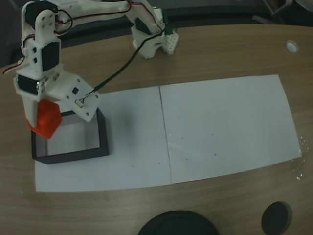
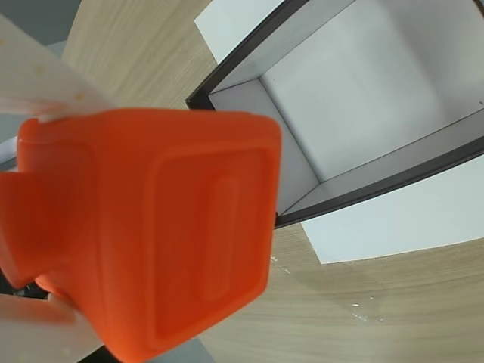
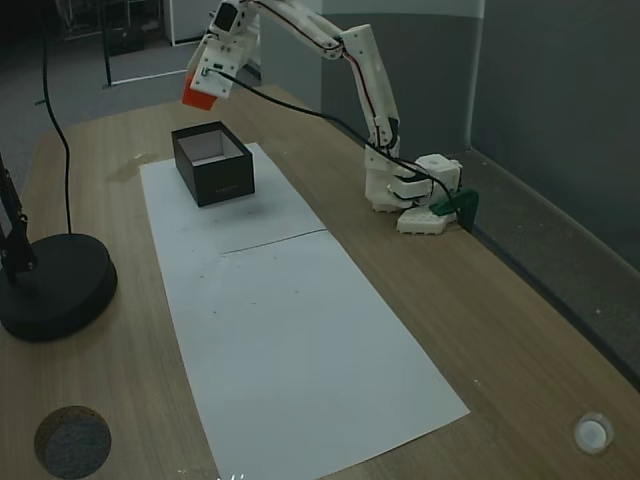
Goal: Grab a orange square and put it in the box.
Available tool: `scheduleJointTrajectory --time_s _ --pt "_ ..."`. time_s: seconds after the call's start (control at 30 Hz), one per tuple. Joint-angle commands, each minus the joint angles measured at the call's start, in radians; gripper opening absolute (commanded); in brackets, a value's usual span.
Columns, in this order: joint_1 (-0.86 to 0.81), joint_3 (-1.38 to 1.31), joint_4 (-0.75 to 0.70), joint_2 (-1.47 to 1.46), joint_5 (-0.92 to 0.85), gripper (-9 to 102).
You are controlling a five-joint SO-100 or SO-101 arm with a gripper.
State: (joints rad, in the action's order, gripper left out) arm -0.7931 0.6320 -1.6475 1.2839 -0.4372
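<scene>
The orange square (image 1: 47,119) is held in the air with my gripper (image 1: 50,123) shut on it. In a fixed view it hangs over the left wall of the box (image 1: 104,132), a black-walled tray with a pale inside. From the other side, the orange square (image 3: 198,95) sits just beyond and above the far corner of the box (image 3: 222,182), under the gripper (image 3: 201,90). In the wrist view the orange square (image 2: 151,234) looms close, a raised mark on its face, and the box (image 2: 291,151) lies open below to the right.
Two white paper sheets (image 1: 220,127) cover the middle of the wooden table, and the box stands on the left one. A black round lamp base (image 3: 55,285) with a cable sits near the table edge. The arm's base (image 3: 420,195) is clamped at the far side.
</scene>
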Motion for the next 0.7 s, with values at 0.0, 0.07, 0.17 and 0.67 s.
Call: scheduleJointTrajectory --time_s 0.0,0.07,0.17,0.67 --pt "-0.005 0.031 0.000 0.061 0.002 12" --pt "-0.005 0.060 0.003 0.041 0.003 12" --pt "-0.008 0.069 0.003 -0.002 0.005 12" --pt "-0.012 0.064 0.003 -0.135 0.005 12"
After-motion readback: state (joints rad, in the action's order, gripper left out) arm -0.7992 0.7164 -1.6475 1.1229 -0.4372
